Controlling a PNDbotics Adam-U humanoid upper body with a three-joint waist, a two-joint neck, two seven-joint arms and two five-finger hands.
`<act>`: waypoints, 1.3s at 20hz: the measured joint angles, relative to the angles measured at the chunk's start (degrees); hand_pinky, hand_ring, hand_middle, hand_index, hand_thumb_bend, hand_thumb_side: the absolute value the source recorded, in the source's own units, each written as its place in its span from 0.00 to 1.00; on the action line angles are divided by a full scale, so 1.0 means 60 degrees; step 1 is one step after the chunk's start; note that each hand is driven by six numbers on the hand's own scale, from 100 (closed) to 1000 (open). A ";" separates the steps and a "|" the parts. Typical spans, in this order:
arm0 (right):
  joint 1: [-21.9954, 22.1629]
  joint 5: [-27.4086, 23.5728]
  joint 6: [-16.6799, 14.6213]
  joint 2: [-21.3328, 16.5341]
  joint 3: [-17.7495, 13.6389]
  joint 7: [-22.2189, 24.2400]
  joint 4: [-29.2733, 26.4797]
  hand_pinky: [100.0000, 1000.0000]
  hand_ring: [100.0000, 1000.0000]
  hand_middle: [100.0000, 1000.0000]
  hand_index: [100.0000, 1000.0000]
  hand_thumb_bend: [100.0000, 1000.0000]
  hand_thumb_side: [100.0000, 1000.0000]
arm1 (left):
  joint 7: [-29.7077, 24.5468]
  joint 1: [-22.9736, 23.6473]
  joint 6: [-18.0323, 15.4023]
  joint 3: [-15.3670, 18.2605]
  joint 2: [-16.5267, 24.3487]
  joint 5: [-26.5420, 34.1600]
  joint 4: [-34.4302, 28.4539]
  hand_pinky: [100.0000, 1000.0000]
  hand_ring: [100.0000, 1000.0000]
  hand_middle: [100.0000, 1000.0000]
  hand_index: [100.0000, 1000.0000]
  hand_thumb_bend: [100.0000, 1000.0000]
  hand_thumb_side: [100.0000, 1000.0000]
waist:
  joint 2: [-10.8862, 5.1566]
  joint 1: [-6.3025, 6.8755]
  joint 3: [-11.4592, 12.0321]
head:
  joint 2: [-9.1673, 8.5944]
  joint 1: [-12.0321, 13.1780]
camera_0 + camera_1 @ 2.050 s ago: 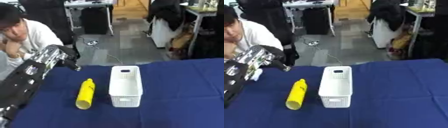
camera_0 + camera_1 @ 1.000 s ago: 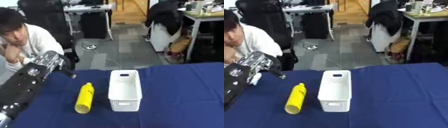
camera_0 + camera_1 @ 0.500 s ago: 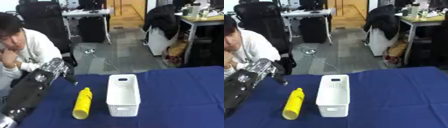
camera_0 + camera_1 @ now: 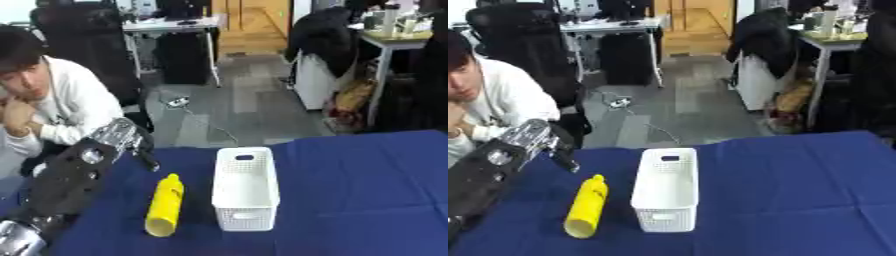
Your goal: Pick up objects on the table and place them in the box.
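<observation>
A blue tablecloth (image 4: 350, 190) covers the near table. Beyond its far edge, a grey floor (image 4: 254, 107) runs to a white desk (image 4: 171, 25); a black office chair (image 4: 514, 42) stands far left

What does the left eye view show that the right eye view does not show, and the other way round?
Only the left eye view shows a silver joint of the left arm in its lower left corner. Only the right eye view shows more blue table to the right of the white box. Both show the yellow bottle lying left of the box, apart from it, and the left robot hand raised to the left of the bottle. The box looks empty.
</observation>
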 measured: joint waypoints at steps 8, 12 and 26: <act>0.0000 -0.0001 -0.0002 0.0000 0.0000 0.0002 0.0000 0.00 0.13 0.13 0.29 0.05 0.76 | 0.0198 0.0041 -0.0315 0.0000 0.0047 0.0845 -0.0347 0.90 0.95 0.94 0.97 0.24 1.00 | -0.0001 0.0001 0.0002 | 0.0071 0.0086; 0.0000 -0.0001 -0.0001 0.0000 0.0000 0.0001 0.0000 0.00 0.13 0.13 0.29 0.05 0.76 | 0.1398 0.0266 -0.1986 -0.0327 0.0492 0.1052 -0.1354 1.00 1.00 0.99 0.97 0.85 1.00 | -0.0001 0.0015 0.0005 | 0.0073 0.0088; 0.0008 0.0009 0.0001 -0.0097 0.0004 0.0004 0.0000 0.00 0.13 0.13 0.29 0.04 0.76 | 0.9722 0.0953 -0.6558 -0.2566 0.2408 -0.3427 -0.4026 1.00 1.00 1.00 1.00 1.00 0.79 | 0.0000 0.0153 0.0062 | 0.0067 0.0100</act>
